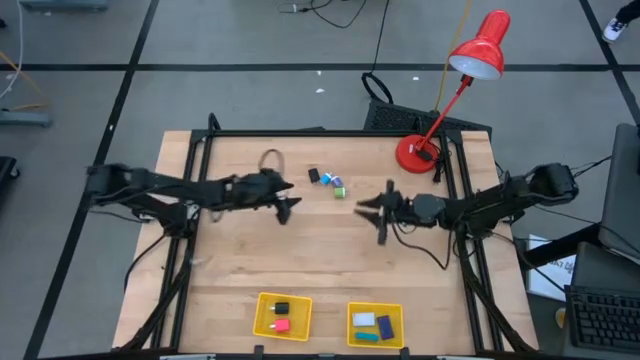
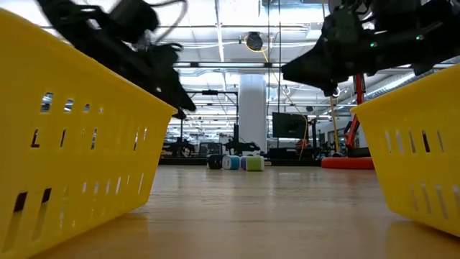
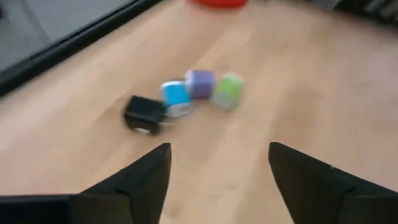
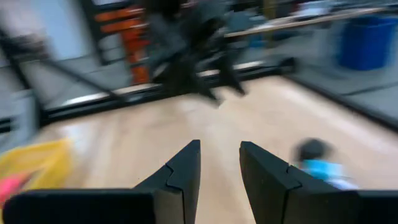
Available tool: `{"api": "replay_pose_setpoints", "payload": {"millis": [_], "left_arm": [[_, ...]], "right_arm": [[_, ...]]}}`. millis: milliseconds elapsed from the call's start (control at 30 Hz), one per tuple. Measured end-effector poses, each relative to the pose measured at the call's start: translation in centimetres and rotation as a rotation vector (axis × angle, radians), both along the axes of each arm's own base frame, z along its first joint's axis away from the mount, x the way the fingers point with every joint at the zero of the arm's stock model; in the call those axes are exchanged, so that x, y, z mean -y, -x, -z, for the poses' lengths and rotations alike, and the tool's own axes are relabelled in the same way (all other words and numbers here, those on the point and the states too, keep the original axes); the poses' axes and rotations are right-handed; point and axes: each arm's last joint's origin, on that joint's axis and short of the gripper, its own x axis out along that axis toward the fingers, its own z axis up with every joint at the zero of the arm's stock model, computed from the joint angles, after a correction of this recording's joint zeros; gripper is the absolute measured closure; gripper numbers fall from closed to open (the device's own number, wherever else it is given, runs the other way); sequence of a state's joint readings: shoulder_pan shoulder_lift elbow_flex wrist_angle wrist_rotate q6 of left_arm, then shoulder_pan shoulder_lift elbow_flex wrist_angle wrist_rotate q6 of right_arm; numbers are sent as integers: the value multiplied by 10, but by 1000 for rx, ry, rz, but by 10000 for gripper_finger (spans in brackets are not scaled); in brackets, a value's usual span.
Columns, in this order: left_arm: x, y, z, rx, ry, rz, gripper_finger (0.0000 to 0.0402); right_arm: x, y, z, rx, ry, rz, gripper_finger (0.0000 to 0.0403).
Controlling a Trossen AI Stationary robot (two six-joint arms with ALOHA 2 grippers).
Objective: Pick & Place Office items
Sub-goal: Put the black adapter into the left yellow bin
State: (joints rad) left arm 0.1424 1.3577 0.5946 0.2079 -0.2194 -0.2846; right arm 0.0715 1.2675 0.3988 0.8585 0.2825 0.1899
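Yellow plastic trays at the near edge of the wooden tabletop (image 1: 240, 255) already carry part of the load. The left yellow tray (image 1: 262, 323) holds a small black block (image 1: 282, 308) and a pink-red block (image 1: 281, 325). The right yellow tray (image 1: 353, 318) holds a white-silver piece (image 1: 363, 319), a dark blue block (image 1: 385, 324) and a teal piece (image 1: 368, 337). By that count five items look sorted.

Four are left, clustered together near the far middle of the tabletop: a small black cube (image 3: 144, 114), a light blue cube (image 3: 175, 95), a purple-topped cube (image 3: 200, 83) and a light green cube (image 3: 228, 91). A loop of grey cable (image 1: 272, 160) lies to their left, apparently no part of the job.

The left tool (image 1: 287, 208) hovers just left of the cluster with its fingers spread wide and nothing between them, aimed at the black cube. The right tool (image 1: 372, 208) hangs right of the cluster, its fingers a narrow gap apart and empty.

Motion blur smears the right wrist view, so the cluster is little more than a dark shape and a light blue patch there. In the low view the tray walls hide what lies inside, and the cluster is too small to separate cleanly. A red desk lamp (image 1: 470, 80) stands at the far right corner.
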Motion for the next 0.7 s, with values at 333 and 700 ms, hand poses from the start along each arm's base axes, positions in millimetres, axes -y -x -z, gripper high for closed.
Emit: {"api": "replay_pose_setpoints", "payload": {"millis": [333, 700], "left_arm": [[-52, -67, 7, -156, -95, -187, 88], [-82, -100, 28, -415, -114, -358, 87]], "right_arm": [[8, 0, 0, 1, -14, 60, 303], [1, 0, 1, -3, -4, 30, 303]]}}
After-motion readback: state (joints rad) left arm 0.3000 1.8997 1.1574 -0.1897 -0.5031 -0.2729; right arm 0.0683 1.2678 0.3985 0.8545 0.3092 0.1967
